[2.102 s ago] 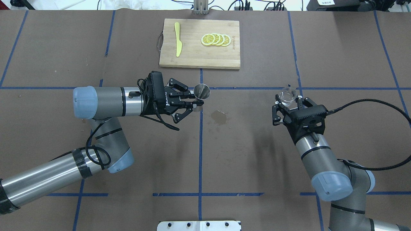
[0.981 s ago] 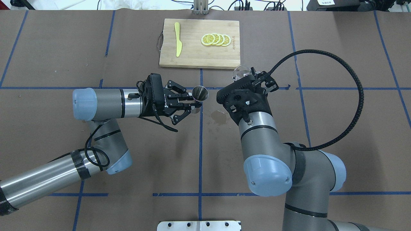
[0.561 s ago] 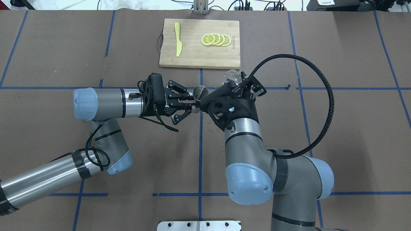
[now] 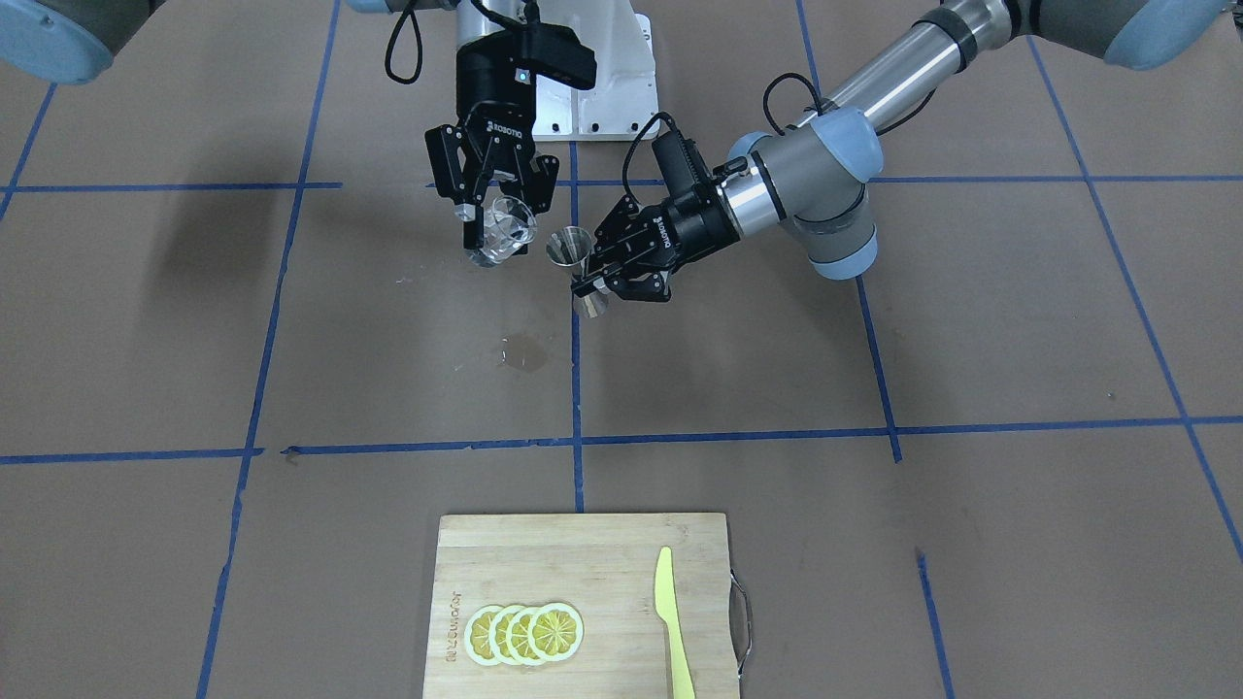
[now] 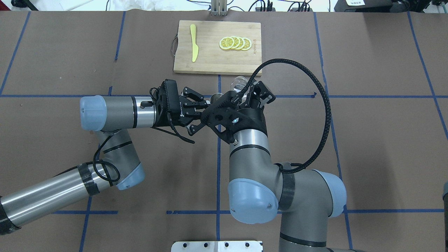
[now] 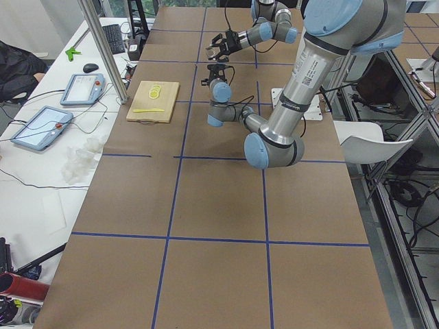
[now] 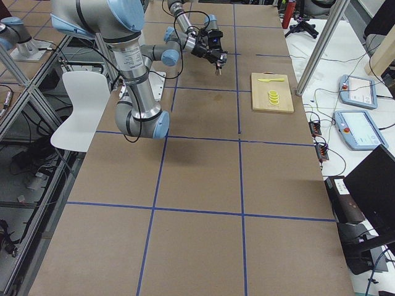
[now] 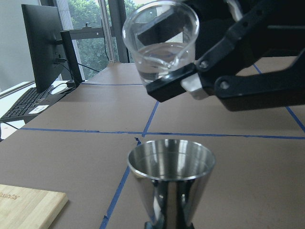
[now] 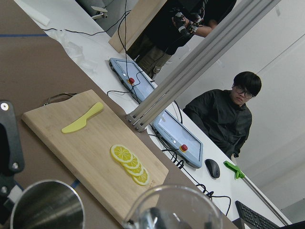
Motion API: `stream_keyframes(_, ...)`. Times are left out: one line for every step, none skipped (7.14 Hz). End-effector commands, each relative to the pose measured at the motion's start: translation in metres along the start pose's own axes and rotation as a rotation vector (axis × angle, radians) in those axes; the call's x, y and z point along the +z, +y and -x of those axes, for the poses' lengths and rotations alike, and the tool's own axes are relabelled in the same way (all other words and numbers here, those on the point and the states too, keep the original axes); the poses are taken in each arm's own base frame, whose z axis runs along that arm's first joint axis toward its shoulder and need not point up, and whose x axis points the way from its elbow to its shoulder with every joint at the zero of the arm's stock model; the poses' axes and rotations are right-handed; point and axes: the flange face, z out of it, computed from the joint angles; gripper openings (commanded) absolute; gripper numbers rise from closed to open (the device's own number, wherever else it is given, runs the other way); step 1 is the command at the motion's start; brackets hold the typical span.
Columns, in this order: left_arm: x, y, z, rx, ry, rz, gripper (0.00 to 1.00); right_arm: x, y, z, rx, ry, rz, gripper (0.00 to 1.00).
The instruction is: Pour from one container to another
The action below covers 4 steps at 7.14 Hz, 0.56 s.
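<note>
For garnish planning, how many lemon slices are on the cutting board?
4 lemon slices overlap in one row on the cutting board, right of the yellow knife in the overhead view; only the leftmost shows whole. None looks hidden.

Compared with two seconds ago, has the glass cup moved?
Yes. In the overhead view the glass cup travelled leftward, from right of the cutting board to just below its right corner.

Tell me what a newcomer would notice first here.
Mid-table, the right end effector holds a cup of clear liquid close beside the jigger, slightly higher, and the left end effector grips the jigger at its waist. On the operators' side, a board carries lemon slices and a yellow knife.
</note>
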Motion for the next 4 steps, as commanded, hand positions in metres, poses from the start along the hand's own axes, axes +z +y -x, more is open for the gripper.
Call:
stream_keyframes(0.0003, 0.0001, -0.0005, 0.0, 0.001, 0.0, 0.0, 0.0027, -0.0012, 0.0052, -0.029, 0.004, 0.002, 0.0)
stream_keyframes(0.0003, 0.0001, -0.0005, 0.0, 0.001, 0.0, 0.0, 0.0035, -0.0004, 0.0062, -0.055, 0.005, 0.004, 0.0)
stream_keyframes(0.0003, 0.0001, -0.0005, 0.0, 0.001, 0.0, 0.0, 0.0037, -0.0009, 0.0066, -0.061, 0.006, 0.003, 0.0)
stream_keyframes(0.0003, 0.0001, -0.0005, -0.002, 0.001, 0.0, 0.0, 0.0042, -0.0009, 0.0064, -0.076, 0.015, 0.0, 0.0)
